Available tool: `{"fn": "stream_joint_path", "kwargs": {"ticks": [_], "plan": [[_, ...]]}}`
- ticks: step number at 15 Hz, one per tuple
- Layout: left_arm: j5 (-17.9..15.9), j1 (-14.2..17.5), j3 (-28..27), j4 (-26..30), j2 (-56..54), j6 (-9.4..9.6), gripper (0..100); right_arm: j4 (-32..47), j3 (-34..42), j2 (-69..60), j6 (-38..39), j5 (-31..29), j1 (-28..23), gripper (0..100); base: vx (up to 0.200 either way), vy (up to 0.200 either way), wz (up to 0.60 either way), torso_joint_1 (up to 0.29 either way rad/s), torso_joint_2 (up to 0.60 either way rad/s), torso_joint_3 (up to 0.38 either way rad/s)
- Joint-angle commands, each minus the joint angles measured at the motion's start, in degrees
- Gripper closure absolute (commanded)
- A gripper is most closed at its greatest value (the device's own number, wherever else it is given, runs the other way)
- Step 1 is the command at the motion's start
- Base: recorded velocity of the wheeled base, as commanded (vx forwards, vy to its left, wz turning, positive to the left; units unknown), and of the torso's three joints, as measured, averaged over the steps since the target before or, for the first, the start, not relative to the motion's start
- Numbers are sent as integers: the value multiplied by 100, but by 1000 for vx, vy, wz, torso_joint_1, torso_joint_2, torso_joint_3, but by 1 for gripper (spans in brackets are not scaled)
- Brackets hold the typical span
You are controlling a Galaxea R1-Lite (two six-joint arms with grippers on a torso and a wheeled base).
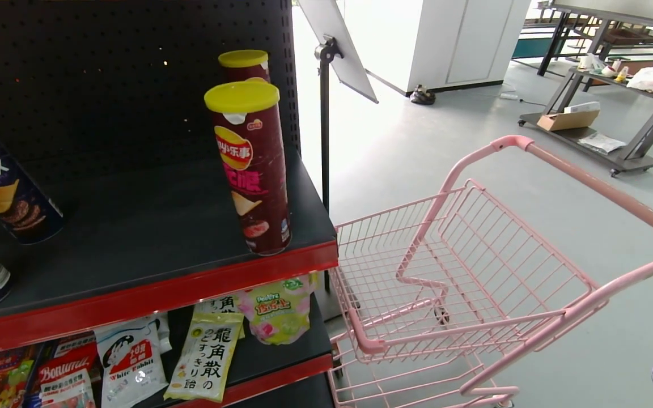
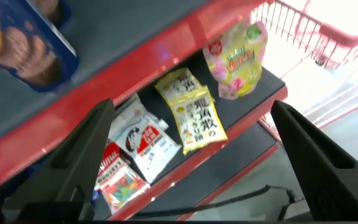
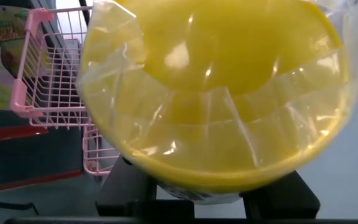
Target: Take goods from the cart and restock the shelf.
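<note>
The right gripper (image 3: 204,198) clasps a chip can (image 3: 222,93) near the pink cart (image 1: 474,238), its long axis toward the wrist camera, yellow lid foremost, the left gripper (image 2: 191,106) gapes before snack bags (image 2: 142,140) on the lower shelf (image 2: 263,84), and the head view shows maroon cans (image 1: 253,170) upright.

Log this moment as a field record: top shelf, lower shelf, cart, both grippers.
top shelf: two maroon cans upright near its right end, blue cans at left
lower shelf: snack bags
cart: pink cart beside the shelf's right end
left gripper: open, in front of the lower shelf
right gripper: shut on a yellow-lidded can
</note>
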Motion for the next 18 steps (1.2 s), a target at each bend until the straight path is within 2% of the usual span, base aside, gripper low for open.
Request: {"fn": "stream_joint_path", "kwargs": {"ticks": [1,5,8,11,17,18], "plan": [[3,-2,-12,-107,14,0,0,-3,5,25,-3,0,2,100,0,0,0,193,-588,-388],[3,-2,-21,-213,85,44,0,6,5,25,-3,0,2,100,0,0,0,205,-527,-332],[21,-2,-30,-213,85,228,0,6,5,25,-3,0,2,100,0,0,0,167,-404,-250],[56,-2,-30,-213,94,228,0,6,23,16,-3,0,2,100,0,0,0,121,-294,-178],[47,-2,-21,-213,76,228,0,-47,-109,192,-91,18,46,100,-200,0,0,14,-15,-12],[47,-2,-21,-213,76,237,0,-47,-100,183,-91,18,46,100,0,0,0,0,0,0]]}}
